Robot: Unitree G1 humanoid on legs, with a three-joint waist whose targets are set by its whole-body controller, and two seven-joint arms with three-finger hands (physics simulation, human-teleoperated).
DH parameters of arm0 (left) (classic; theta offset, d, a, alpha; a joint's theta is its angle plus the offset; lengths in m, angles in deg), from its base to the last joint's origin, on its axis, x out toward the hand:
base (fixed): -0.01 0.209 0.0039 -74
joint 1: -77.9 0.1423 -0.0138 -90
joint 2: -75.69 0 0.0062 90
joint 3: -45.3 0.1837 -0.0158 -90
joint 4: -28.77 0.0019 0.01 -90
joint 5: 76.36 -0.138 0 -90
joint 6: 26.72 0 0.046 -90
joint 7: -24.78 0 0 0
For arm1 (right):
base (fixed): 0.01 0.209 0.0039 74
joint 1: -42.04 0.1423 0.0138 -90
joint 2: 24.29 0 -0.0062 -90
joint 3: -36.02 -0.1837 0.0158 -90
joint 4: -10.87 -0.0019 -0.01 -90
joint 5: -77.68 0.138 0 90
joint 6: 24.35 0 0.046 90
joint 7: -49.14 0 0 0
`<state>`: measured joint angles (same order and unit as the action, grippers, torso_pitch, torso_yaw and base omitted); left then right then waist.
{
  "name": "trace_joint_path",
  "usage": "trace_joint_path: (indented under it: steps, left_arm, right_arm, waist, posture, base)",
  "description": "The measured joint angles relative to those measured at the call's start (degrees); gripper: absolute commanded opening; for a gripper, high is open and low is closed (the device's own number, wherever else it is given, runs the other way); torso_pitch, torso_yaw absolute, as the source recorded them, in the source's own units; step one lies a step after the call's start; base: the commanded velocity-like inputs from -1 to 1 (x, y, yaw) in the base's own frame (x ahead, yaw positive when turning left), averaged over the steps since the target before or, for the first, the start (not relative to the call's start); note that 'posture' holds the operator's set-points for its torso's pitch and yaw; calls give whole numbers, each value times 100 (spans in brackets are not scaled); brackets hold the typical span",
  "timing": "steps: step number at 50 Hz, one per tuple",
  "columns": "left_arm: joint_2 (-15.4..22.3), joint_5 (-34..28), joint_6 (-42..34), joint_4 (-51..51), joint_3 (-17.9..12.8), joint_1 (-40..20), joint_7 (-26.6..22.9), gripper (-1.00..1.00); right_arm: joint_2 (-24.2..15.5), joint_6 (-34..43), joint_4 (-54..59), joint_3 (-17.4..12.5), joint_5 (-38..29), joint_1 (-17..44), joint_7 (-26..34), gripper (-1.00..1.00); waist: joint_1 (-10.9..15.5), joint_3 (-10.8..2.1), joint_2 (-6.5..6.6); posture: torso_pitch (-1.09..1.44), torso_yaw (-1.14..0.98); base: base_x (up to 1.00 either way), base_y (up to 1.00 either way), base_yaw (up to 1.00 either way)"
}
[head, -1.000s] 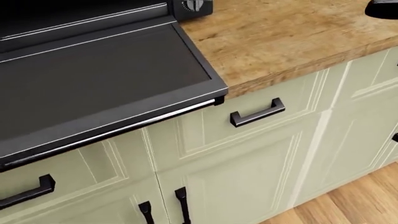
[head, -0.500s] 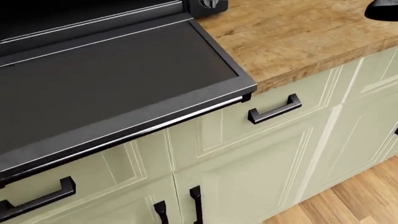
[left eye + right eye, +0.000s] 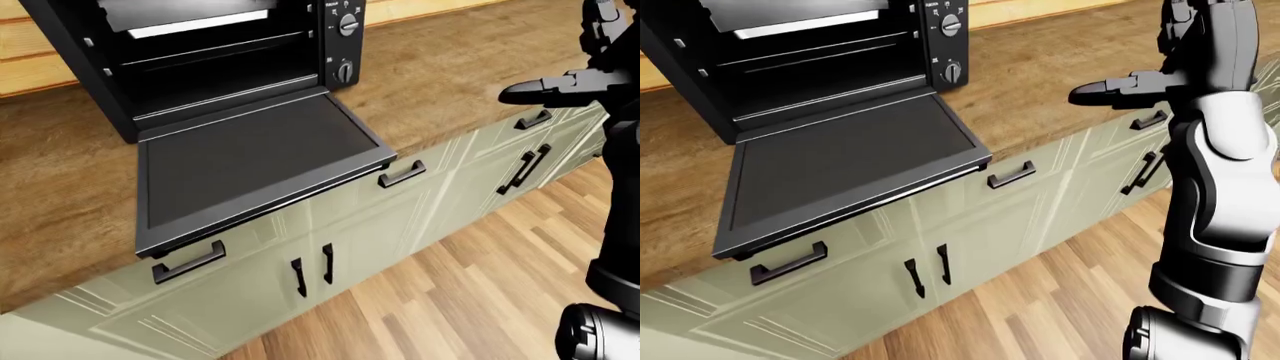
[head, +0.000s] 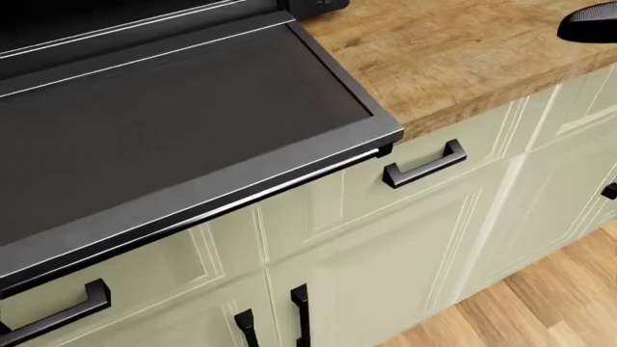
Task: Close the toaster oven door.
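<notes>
While my right hand (image 3: 1110, 86) hovers with fingers loosely extended, holding nothing, well right of the toaster oven (image 3: 215, 45), its door (image 3: 255, 161) lies flat open over the counter (image 3: 450, 67) edge. Nothing is closed yet; my left hand isn't visible.

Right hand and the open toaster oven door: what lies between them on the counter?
Only bare wooden countertop separates the right hand from the toaster oven door; the right-eye view shows this best.
</notes>
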<state>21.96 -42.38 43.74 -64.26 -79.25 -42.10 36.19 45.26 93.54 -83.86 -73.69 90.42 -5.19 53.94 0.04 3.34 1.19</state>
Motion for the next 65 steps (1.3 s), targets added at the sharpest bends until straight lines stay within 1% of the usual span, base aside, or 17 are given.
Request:
trace_joint_path:
  steps: [6,10,15,18,23,27,29,31,33,37,39,40,44,48,53,56,65]
  left_arm:
    - [39,13,-14,1,-20,-27,6,100]
    - [62,12,54,-48,-32,-54,1,100]
    - [32,11,70,-24,6,-27,-23,100]
    - [24,2,40,54,-11,-6,-13,100]
    - [29,-7,-4,118,-49,-4,31,100]
    - [83,8,39,-16,-44,-71,22,100]
    - [17,18,69,-60,3,-50,5,100]
    - [2,35,38,-23,93,-40,-22,100]
    - [1,47,0,3,94,-26,-31,100]
    - [44,35,22,-41,-13,-52,-6,100]
    - [50,19,62,-70,-11,-56,-4,100]
    - [41,2,83,-73,-9,-47,-4,100]
    - [-23,-58,69,42,2,16,2,100]
    - [-29,-77,36,62,21,9,7,100]
    - [-10,-78,50,14,-9,2,-24,100]
    - [1,-73,54,-4,-22,5,-34,100]
    - [-13,-20,-42,0,88,10,-93,100]
  right_arm:
    - [-29,-17,-29,-25,-2,16,16,100]
    - [-65,-86,-52,-93,-17,42,-1,100]
    - [-42,-82,-10,-82,-30,-2,-6,100]
    - [-1,-43,-7,5,-14,-6,19,100]
    - [8,-37,-67,67,21,17,65,100]
    - [-40,-33,-86,-24,15,58,34,100]
    - [-50,-47,-57,-83,1,20,7,100]
    - [-51,-15,11,-114,-17,-20,-23,100]
    - [-63,14,48,-106,-25,7,-43,100]
    - [-82,-66,79,-93,-59,183,-166,100]
    - [-92,-56,148,-127,-22,251,-267,100]
    - [-60,-10,133,-149,23,251,-318,100]
    - [16,155,176,7,166,189,-459,100]
    - [-9,-127,382,183,-164,245,-594,100]
    - [25,-262,417,33,-254,263,-679,100]
    - [-2,-101,296,-117,15,181,-634,100]
    - [-78,-154,349,-108,-46,31,-622,100]
  waist:
    - [-20,-40,23]
    - [-51,-67,108]
    - [-69,-22,186]
    - [-8,-24,80]
    - [56,-38,52]
    - [71,-35,-249]
    - [-16,1,-164]
    - [-77,12,-217]
    - [-81,-18,-186]
    - [-143,119,-1]
    - [-189,96,189]
    - [-195,81,211]
    - [-118,85,34]
    - [-58,40,-34]
    - [-25,-1,-45]
    - [-12,-8,-41]
    - [74,-22,29]
  posture:
    - [0,0]
    - [0,0]
    - [0,0]
    - [0,0]
    - [0,0]
    - [0,0]
    - [0,0]
    - [0,0]
    - [0,0]
    - [0,0]
    - [0,0]
    - [0,0]
    - [0,0]
    - [0,0]
    - [0,0]
    - [0,0]
    - [0,0]
  base:
    - [13,0,0]
    - [14,0,0]
    - [15,0,0]
    - [14,0,0]
    - [15,0,0]
    - [14,0,0]
    - [15,0,0]
    - [14,0,0]
    - [15,0,0]
    - [1,0,0]
    - [0,0,0]
    - [0,0,0]
    - [0,0,0]
    - [0,0,0]
    - [0,0,0]
    - [0,0,0]
    - [0,0,72]
